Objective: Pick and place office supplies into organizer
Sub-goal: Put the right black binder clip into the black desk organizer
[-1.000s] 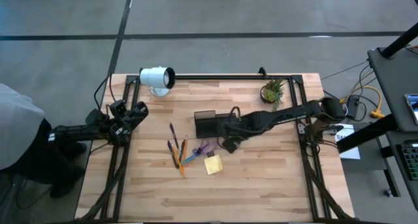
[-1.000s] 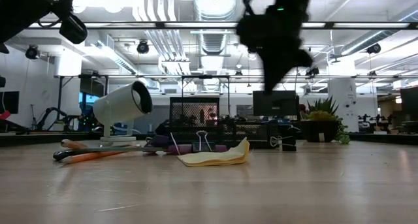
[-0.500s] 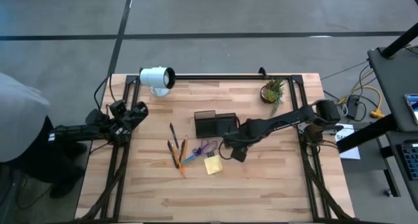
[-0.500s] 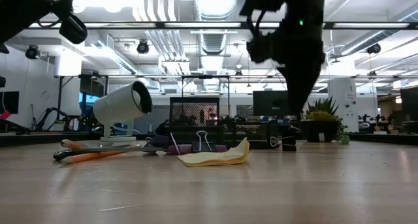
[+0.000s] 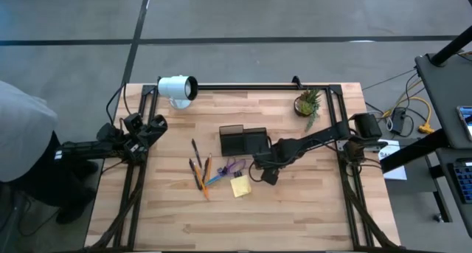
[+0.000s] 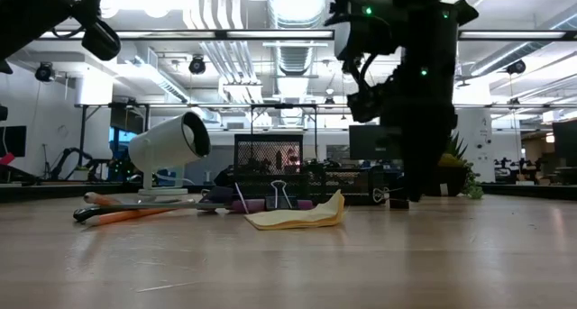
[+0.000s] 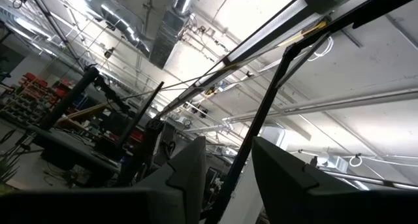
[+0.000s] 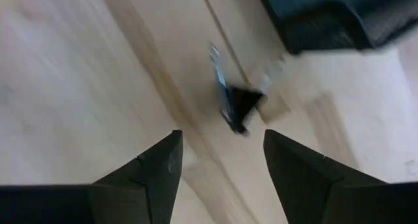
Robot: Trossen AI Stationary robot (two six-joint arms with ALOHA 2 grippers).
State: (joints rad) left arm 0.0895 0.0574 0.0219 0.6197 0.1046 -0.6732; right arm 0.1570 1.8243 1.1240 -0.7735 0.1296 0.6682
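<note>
As seen from above: pens [image 5: 200,172] lie fanned near the counter [image 5: 295,209] middle, long axes running near-to-far.
Organizer [image 5: 243,141]: just behind them, long side across.
Right gripper [image 5: 265,172]: fingers spread, empty, low beside the sticky notes [image 5: 240,186].
Right wrist only: binder clip [image 8: 236,105] ahead.
Left gripper [image 5: 151,127]: parked at the counter's edge, fingers apart.

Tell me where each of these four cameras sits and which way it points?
High view: overhead, straight down on the table, both arms, organizer.
Low view: tabletop height, looking across at the sticky-note pad and white lamp; an arm hangs in.
Left wrist view: aims at the ceiling past open fingers.
Right wrist view: looks down at a binder clip, also visible in the low view.
</note>
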